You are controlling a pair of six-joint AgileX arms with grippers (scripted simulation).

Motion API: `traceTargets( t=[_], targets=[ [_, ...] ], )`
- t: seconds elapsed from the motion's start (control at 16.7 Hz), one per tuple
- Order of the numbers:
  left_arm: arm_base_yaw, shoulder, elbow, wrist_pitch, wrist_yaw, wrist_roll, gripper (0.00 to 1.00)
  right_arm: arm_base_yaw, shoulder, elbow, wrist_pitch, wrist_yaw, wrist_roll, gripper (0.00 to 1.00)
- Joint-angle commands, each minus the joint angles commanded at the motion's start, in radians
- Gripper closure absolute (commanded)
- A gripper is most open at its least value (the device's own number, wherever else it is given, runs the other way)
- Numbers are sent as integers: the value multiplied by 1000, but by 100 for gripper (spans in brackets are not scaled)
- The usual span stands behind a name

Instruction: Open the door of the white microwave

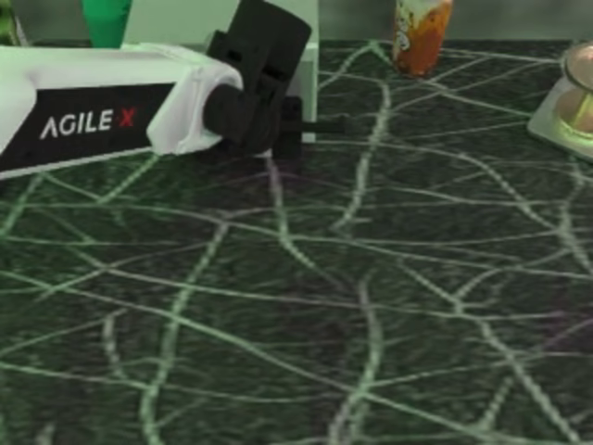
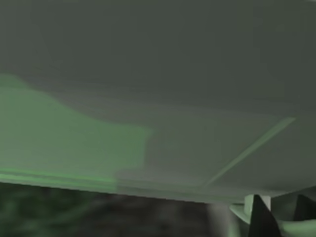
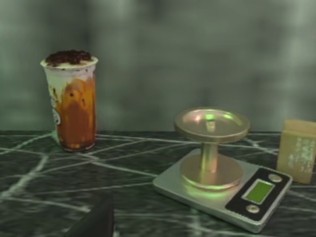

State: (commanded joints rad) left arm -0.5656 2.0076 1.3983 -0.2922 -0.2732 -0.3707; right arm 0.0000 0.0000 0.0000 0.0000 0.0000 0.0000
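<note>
Clearly left end effector (image 1: 310, 125) reaching against white microwave (image 1: 278, 23) at counter's (image 1: 371, 306) far edge, left of centre; finger spread impossible to tell. Door (image 2: 163, 113) filling left wrist view: flat, smooth, pale panel. Risk: fingers slipping off slick edge, or shoving light box backward. Right end effector showing only a dark fingertip; its camera facing drink cup (image 3: 71, 101), metal scale (image 3: 222, 182).

- the white microwave (image 1: 298, 56) is sitting at the far edge of the bench, left of centre in the top view, showing only a pale boxy corner behind the left arm.
- the door (image 2: 163, 98) is filling the left wrist view as a flat pale panel; whether it is ajar cannot be told.
</note>
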Motion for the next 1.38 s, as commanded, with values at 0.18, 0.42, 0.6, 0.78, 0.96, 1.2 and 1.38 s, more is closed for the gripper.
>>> traceTargets(
  t=[0.18, 0.42, 0.6, 0.78, 0.96, 1.2, 1.38],
  targets=[
    [0, 0, 0, 0, 0, 0, 100, 0, 0, 0, 0, 0, 0, 0],
    [0, 0, 0, 0, 0, 0, 100, 0, 0, 0, 0, 0, 0, 0],
    [0, 0, 0, 0, 0, 0, 100, 0, 0, 0, 0, 0, 0, 0],
    [-7, 1, 1, 2, 8, -2, 100, 0, 0, 0, 0, 0, 0, 0],
    [2, -19, -27, 16, 22, 23, 100, 0, 0, 0, 0, 0, 0, 0],
    [11, -40, -61, 35, 43, 56, 100, 0, 0, 0, 0, 0, 0, 0],
    [11, -40, -61, 35, 43, 56, 100, 0, 0, 0, 0, 0, 0, 0]
  ],
)
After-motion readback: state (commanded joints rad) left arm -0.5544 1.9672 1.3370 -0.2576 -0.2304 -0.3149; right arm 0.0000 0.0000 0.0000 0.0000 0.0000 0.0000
